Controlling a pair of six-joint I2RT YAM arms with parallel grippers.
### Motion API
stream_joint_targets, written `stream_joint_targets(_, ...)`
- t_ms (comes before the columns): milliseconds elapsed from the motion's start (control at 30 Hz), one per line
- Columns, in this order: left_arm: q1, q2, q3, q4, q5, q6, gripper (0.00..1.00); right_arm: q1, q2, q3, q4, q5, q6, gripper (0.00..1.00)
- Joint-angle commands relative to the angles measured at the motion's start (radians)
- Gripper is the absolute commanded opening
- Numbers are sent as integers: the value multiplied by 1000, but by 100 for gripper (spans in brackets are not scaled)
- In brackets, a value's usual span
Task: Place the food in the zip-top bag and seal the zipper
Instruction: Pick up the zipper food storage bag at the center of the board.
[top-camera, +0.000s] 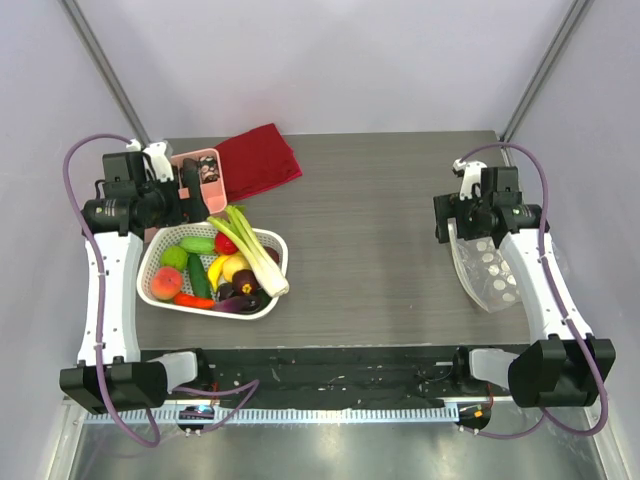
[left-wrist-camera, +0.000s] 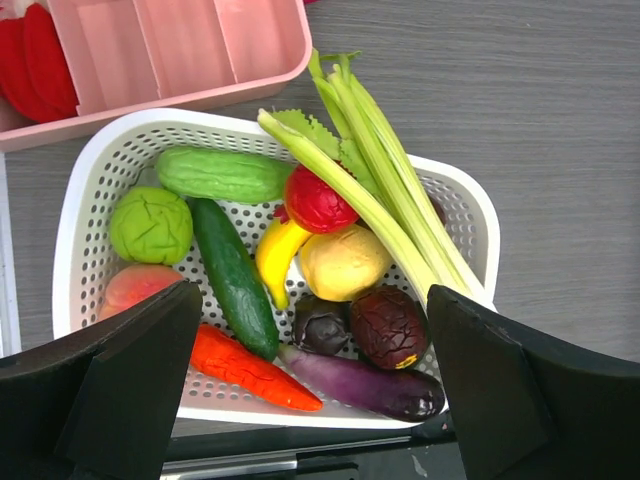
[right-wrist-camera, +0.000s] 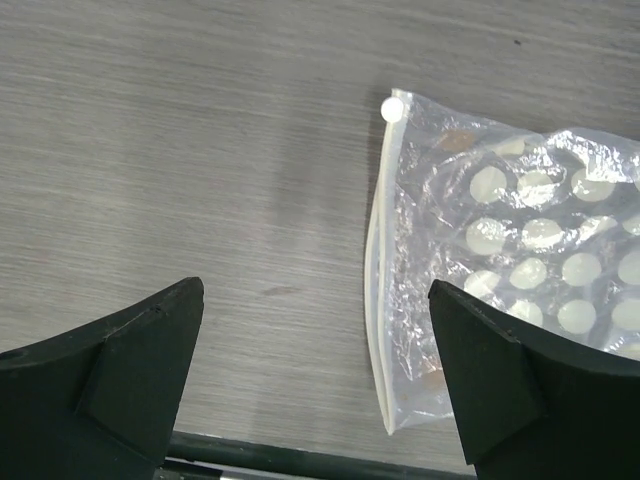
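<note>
Nothing is being bagged yet: food (top-camera: 215, 270) in basket (top-camera: 150, 262) at 9 o'clock, bag (top-camera: 492, 275) empty at 3, left claw (left-wrist-camera: 312, 300) and right claw (right-wrist-camera: 315, 290) spread.

You are looking at a lab robot cell: plain pale walls (top-camera: 330, 60) and metal struts (top-camera: 105, 70) are boxing in a grey wood-grain table (top-camera: 370, 240). The left arm (top-camera: 105, 290) and right arm (top-camera: 540, 290) are sitting bolted at its near edge, trailing purple cables (top-camera: 67, 168), with toy food (left-wrist-camera: 235, 275) lying in a white basket (left-wrist-camera: 68, 230)
</note>
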Motion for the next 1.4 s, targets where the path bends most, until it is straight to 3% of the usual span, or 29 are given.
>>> stream_joint_targets(0,2,-6,45,25,-55,-3,100,1,38,33,-59,72,-97,100)
stream_joint_targets(333,2,2,103,-17,17,49,100,-57,176,45,-128,109,-263,100)
stream_joint_targets(600,2,-15,126,-26,89,58,100,-232,342,80,-141,109,-444,100)
stream_joint_targets(900,2,-6,121,-24,161,52,100,-275,537,97,-18,174,-478,99)
stream_joint_targets(1067,2,-12,100,-14,170,52,100,-276,615,103,13,129,-459,92)
stream_joint_targets(1167,2,-20,82,-3,175,48,100,-276,637,85,43,128,-459,80)
stream_joint_targets(1300,2,-28,63,9,192,51,100,-276,643,42,74,76,-467,55)
stream_joint_targets(1333,2,-29,60,8,198,52,100,-276,638,33,86,68,-469,36)
stream_joint_targets(1367,2,-28,58,9,203,54,100,-278,634,16,90,60,-470,26)
